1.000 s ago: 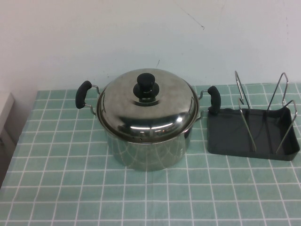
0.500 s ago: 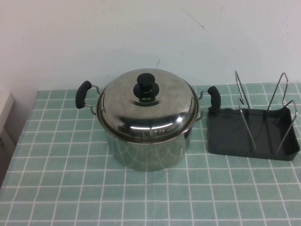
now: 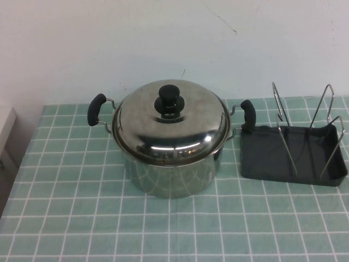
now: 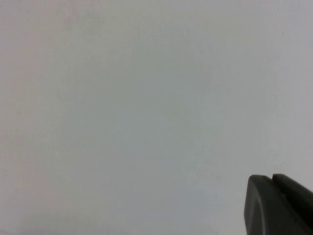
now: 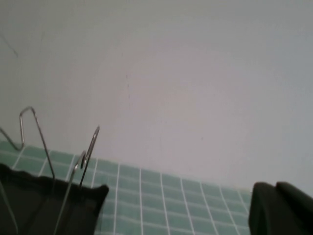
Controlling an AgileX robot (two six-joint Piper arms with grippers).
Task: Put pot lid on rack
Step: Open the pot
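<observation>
Neither arm showed in the high view. The left gripper (image 4: 279, 205) appeared only as a dark finger tip at the corner of its own wrist view, facing a blank pale wall, and it was closed. Toward the left of the green-and-white checked tablecloth (image 3: 65, 218) stood the deep stainless-steel pot with two black side handles (image 3: 169, 169). The round, domed, shiny steel pot lid with its black centre knob (image 3: 170, 123) sat on that pot, covering it, not yet lifted. Just beside the pot's right-hand handle lay the rack of thin upright wire loops on a dark grey rectangular plastic tray (image 3: 294, 158), its loops empty. The right gripper (image 5: 281, 208), also closed, looked at the rack (image 5: 44, 200) from close by, so the right arm was probably the better placed; the lid lay to the left of the rack. Nothing on the table differed from the frames a second and half a second earlier.
</observation>
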